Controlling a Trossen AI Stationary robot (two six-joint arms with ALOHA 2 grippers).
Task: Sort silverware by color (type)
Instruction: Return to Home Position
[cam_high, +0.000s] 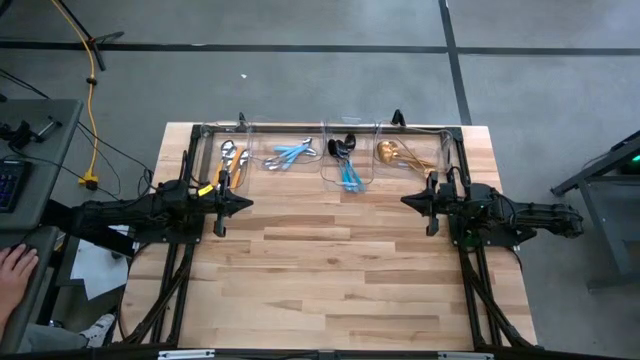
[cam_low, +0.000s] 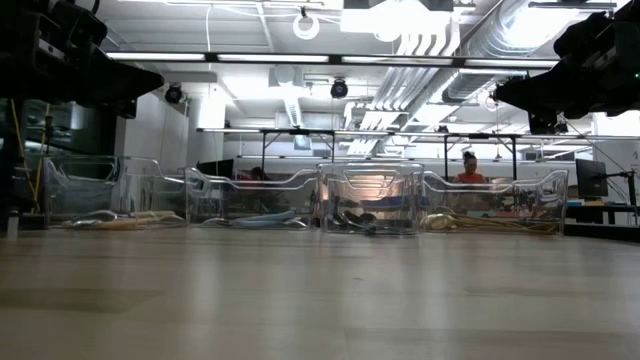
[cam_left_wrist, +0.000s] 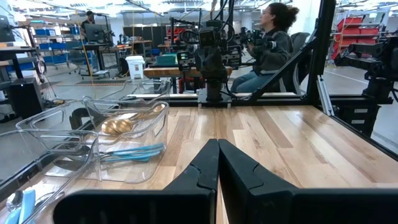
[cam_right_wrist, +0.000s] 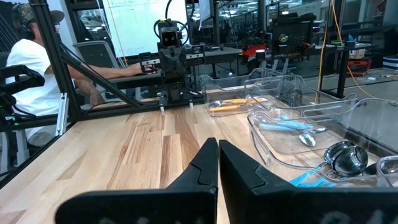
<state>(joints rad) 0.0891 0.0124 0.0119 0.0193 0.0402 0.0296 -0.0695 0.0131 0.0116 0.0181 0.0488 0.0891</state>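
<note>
The silverware lies sorted in four clear bins along the table's far edge. Orange-handled pieces (cam_high: 232, 155) lie in the leftmost bin, light-blue-handled pieces (cam_high: 290, 154) in the second, black pieces with blue handles (cam_high: 345, 160) in the third, gold pieces (cam_high: 400, 154) in the rightmost. My left gripper (cam_high: 247, 203) hovers over the table's left part, fingers shut (cam_left_wrist: 217, 163) and empty. My right gripper (cam_high: 405, 201) hovers over the right part, fingers shut (cam_right_wrist: 218, 163) and empty. Both point at each other.
The four clear bins (cam_low: 370, 205) stand side by side at the far edge. Bare wood (cam_high: 330, 270) spreads across the middle and near part of the table. A person's hand (cam_high: 15, 268) shows off the table at the left. People sit beyond the table's ends.
</note>
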